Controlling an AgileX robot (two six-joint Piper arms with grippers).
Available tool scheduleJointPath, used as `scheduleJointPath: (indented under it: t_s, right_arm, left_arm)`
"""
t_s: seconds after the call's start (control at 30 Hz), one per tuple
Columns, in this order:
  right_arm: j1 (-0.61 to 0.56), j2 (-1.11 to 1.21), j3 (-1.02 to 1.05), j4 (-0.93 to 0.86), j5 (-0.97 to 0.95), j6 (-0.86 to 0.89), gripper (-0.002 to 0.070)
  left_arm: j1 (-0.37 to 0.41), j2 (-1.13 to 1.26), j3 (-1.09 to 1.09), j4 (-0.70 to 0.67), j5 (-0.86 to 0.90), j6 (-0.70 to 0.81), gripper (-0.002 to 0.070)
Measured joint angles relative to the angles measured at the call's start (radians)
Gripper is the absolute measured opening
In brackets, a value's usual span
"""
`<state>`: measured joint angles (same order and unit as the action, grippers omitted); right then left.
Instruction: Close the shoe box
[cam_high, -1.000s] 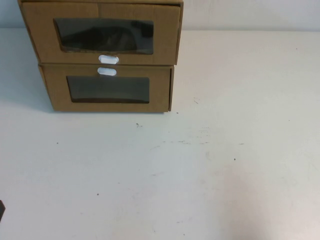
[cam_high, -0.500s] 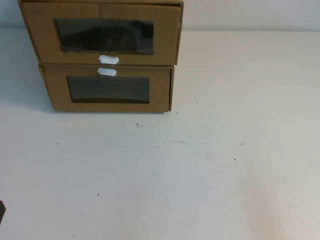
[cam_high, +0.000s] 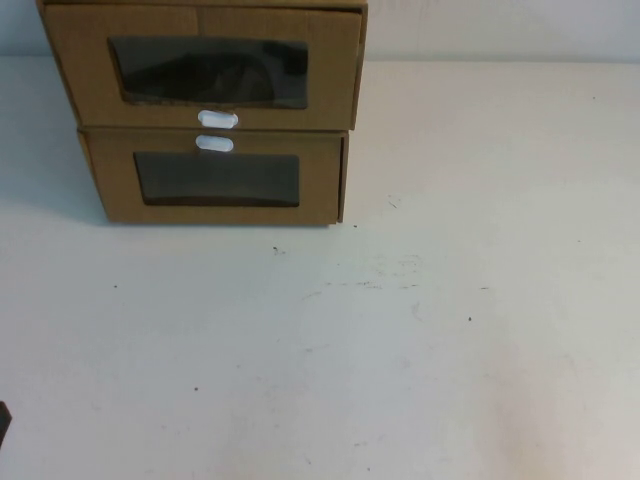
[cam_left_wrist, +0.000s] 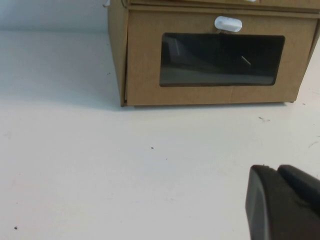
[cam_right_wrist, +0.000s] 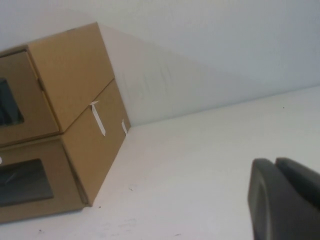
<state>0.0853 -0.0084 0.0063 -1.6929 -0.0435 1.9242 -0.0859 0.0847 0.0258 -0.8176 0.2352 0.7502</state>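
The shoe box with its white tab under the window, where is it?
In the high view the shoe box sits far left on the table, stacked on a like cardboard box. The left gripper and right gripper hang back, clear.

left claw (cam_left_wrist: 282, 202) low over table; right claw (cam_right_wrist: 285, 200) likewise; both only partly in view.

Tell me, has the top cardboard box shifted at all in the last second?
No. The shoe box sits squarely on the lower box, tabs lined up as before. Both grippers stay back.

White table (cam_high: 420, 330), lower cardboard box (cam_high: 225, 185) directly on its far-left part, speckled with small dark marks.
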Motion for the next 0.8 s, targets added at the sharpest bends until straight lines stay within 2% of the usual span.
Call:
scheduleJointPath:
  t_s: [0.1,0.17,0.23,0.33,0.43,0.53,0.63,0.8]
  right_arm:
    - [0.0,0.0,0.0,0.037,0.006,-0.045,-0.0011]
    - [0.0,0.0,0.0,0.157,0.006,-0.213,-0.0011]
    - [0.0,0.0,0.0,0.409,0.011,-0.515,-0.0011]
    - [0.0,0.0,0.0,0.962,0.053,-1.053,-0.0011]
    - [0.0,0.0,0.0,1.418,0.153,-1.514,-0.0011]
    - [0.0,0.0,0.0,1.712,0.261,-1.846,-0.0011]
    - [0.0,0.0,0.0,1.851,0.313,-1.986,-0.0011]
    - [0.0,0.0,0.018,1.888,0.269,-2.035,-0.0011]
  left_arm:
    - [0.0,0.0,0.0,0.0,0.0,0.0,-0.0005]
    - [0.0,0.0,0.0,0.0,0.0,0.0,-0.0005]
    - [0.0,0.0,0.0,0.0,0.0,0.0,-0.0005]
    - [0.0,0.0,0.0,0.0,0.0,0.0,-0.0005]
    - [0.0,0.0,0.0,0.0,0.0,0.0,-0.0005]
    - [0.0,0.0,0.0,0.0,0.0,0.0,-0.0005]
    - [0.0,0.0,0.0,0.0,0.0,0.0,-0.0005]
    - [0.0,0.0,0.0,0.0,0.0,0.0,-0.0005]
